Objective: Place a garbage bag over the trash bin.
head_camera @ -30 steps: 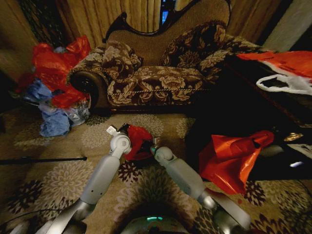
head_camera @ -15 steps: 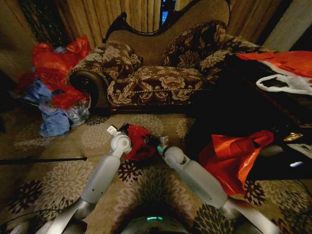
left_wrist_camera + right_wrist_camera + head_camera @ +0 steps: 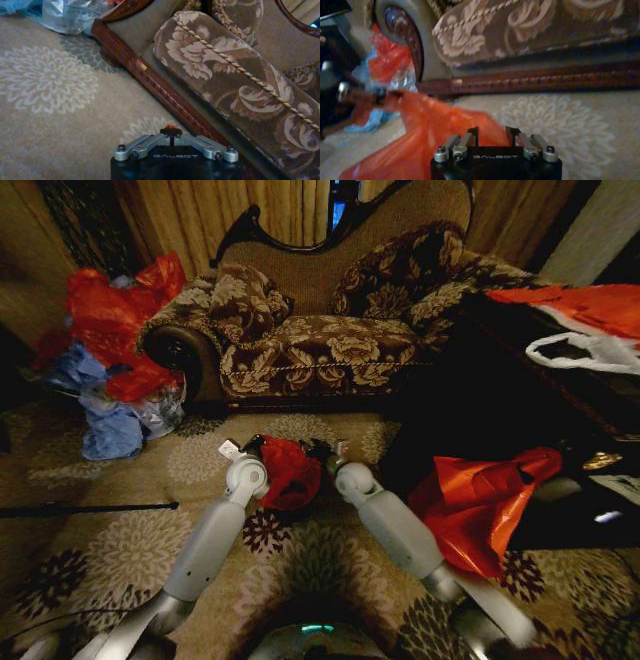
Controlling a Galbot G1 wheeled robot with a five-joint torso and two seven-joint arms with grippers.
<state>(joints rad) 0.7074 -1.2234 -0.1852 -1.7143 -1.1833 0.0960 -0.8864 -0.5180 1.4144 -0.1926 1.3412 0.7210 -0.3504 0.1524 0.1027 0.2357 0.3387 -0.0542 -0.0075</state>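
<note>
Both tools pinch the garbage bag (image 3: pixel 290 472), left tool (image 3: pixel 258 446) apparently at its edge, right tool (image 3: pixel 322 452) opposite.

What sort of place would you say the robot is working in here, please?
Probably a home living room: an ornate brown floral-upholstered sofa with a carved dark wooden frame, tan pleated curtains behind it, and a beige flower-patterned carpet.

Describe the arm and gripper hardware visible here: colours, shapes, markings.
Both arms are smooth light-grey tubular links with rounded joint housings. The left gripper and right gripper each sit on a black block printed GALBOT in pale letters, with silver metal linkage bars and round screw heads. The left gripper's black fingertips are short; the right gripper has dark upright fingers. No loose cables show.
</note>
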